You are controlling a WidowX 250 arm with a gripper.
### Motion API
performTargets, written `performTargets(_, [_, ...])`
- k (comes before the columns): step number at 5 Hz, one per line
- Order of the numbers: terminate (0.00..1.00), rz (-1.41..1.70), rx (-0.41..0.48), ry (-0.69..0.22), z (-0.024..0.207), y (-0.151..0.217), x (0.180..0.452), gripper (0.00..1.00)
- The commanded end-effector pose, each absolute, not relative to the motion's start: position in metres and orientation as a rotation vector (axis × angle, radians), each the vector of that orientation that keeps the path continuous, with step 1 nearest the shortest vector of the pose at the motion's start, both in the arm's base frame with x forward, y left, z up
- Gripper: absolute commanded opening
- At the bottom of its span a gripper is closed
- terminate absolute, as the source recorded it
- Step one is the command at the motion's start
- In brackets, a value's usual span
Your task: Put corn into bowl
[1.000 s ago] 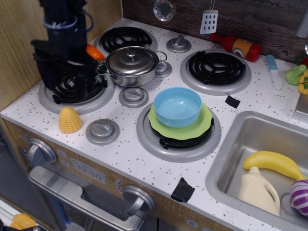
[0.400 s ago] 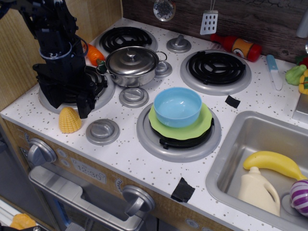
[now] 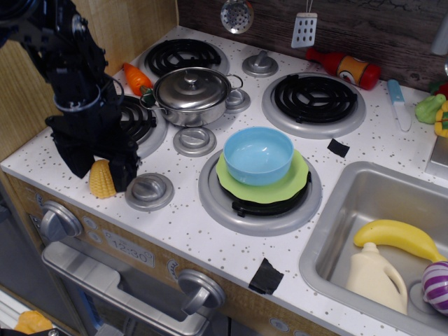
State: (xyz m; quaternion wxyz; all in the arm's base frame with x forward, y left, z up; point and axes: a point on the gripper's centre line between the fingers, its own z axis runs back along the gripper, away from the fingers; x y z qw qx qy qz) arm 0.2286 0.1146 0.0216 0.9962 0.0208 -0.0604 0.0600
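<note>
The corn (image 3: pixel 101 182), a stubby yellow cob, stands on the white counter at the front left, by the near-left burner. My black gripper (image 3: pixel 100 172) has come down over it, with one finger on each side; the jaws look open and the cob shows between them. The light blue bowl (image 3: pixel 258 154) sits empty on a lime-green plate (image 3: pixel 298 183) on the front middle burner, well to the right of the gripper.
A lidded steel pot (image 3: pixel 191 94) stands behind the gripper with an orange carrot (image 3: pixel 136 75) to its left. Grey knobs (image 3: pixel 149 190) dot the counter. The sink (image 3: pixel 348 199) at the right holds a banana (image 3: pixel 397 236) and a bottle.
The gripper has moved down, and now straddles the corn. The corn and bowl have barely moved.
</note>
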Motion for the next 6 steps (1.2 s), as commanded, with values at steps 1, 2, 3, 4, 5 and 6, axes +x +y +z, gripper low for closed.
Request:
performTargets(1, [0.0, 0.117, 0.01, -0.128, 0.019, 0.121, 0.233, 0.0])
performTargets(2, [0.0, 0.109, -0.029, -0.108, 0.017, 0.123, 0.238, 0.0])
performTargets(3, [0.0, 0.084, -0.046, -0.082, 0.023, 0.126, 0.244, 0.0])
performTargets(4, [0.0, 0.113, 0.027, -0.027, 0.057, 0.119, 0.247, 0.0])
performTargets(5, [0.0, 0.191, 0.079, 0.035, 0.102, 0.099, 0.252, 0.0])
performTargets(6, [0.0, 0.278, -0.009, 0.064, 0.121, 0.06, 0.266, 0.0])
